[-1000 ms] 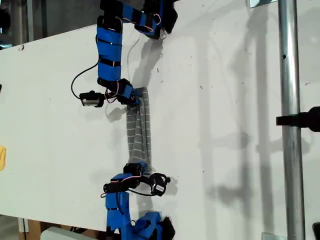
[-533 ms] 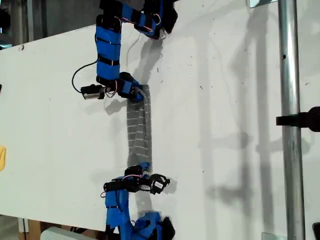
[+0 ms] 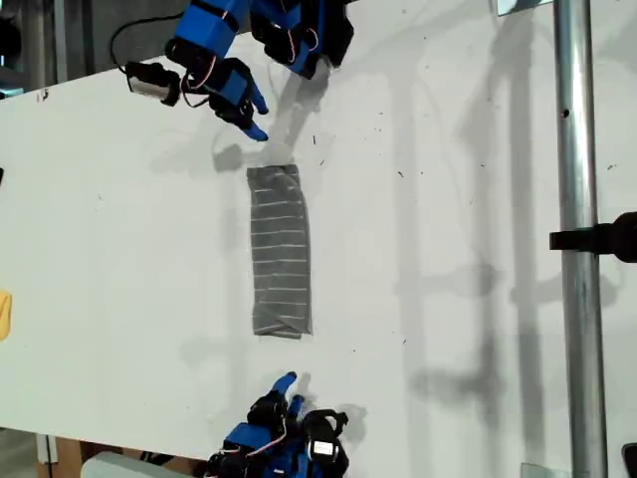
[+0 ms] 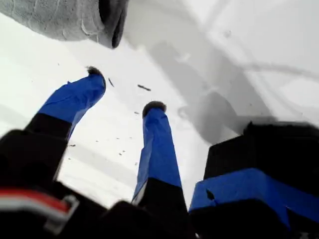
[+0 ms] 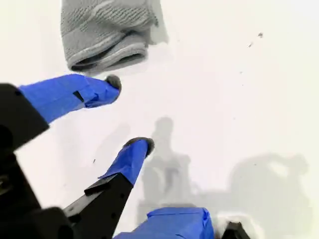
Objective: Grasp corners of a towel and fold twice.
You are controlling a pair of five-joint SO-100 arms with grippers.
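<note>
A white worktop [image 3: 448, 199] is filling most of the exterior view, seen from above. The towel [image 3: 279, 249] is lying flat on it as a long, narrow folded strip, dark grey with thin white stripes crossing its width. The strip is running lengthwise between the two blue arms, closer to the exterior view's left than to its right, and well in from every worktop edge. Nothing is touching it.

My first gripper [image 3: 254, 118] is hanging near the worktop edge at the top of the exterior view, just beyond one short end of the strip. Its jaws are standing apart and are holding nothing. In the first wrist view, my first gripper [image 4: 124, 89] is showing two blue fingers with dark tips over bare white surface, with the rounded folded end of the towel [image 4: 60, 17] lying clear of them.

My second gripper [image 3: 292, 390] is sitting near the worktop edge at the bottom of the exterior view, apart from the strip's other short end. It too is partly open and empty. In the second wrist view, my second gripper [image 5: 128, 113] is pointing towards the towel [image 5: 104, 30], whose stacked layers are showing at that end, close to one fingertip but not touching it.

The towel's separate corners cannot be told apart within the folds. A metal pole [image 3: 575, 249] is running along the exterior view's right.
</note>
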